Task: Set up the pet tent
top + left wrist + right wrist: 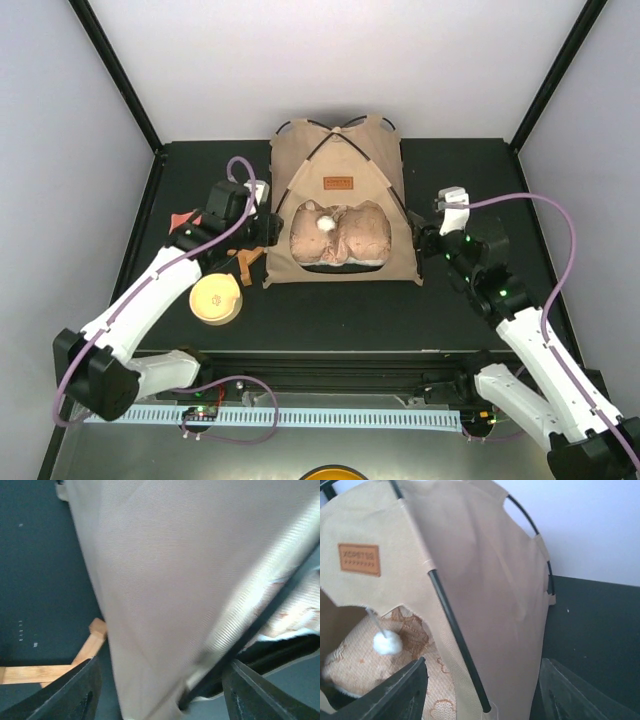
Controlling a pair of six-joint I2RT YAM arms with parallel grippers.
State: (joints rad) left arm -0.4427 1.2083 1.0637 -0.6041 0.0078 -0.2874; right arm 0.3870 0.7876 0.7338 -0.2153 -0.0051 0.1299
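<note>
1. left gripper (pixel 258 232) sits at the tent's 9 o'clock, just beside its left wall. fingers (pixel 75 695) are spread wide, pinching nothing; the left wrist view shows tan fabric and a black pole filling the gap between them.
2. wooden cross piece (pixel 246 258) lies on the table (pixel 330 310) just below that gripper. a round tan disc (pixel 216 298) is at the tent's 8 o'clock, apart from it.
3. pet tent (pixel 340 165) stands upright mid-table, toward 12 o'clock, with its opening facing the arms. poles (pixel 457 635) cross at the top, brown label (pixel 338 183) above the opening.
4. patterned cushion (pixel 345 238) lies inside, with a white pompom (pixel 323 222) hanging in front of it.
5. right gripper (pixel 425 238) is at the tent's 3 o'clock, close to the right front corner. fingers (pixel 400 690) are spread, holding nothing.
</note>
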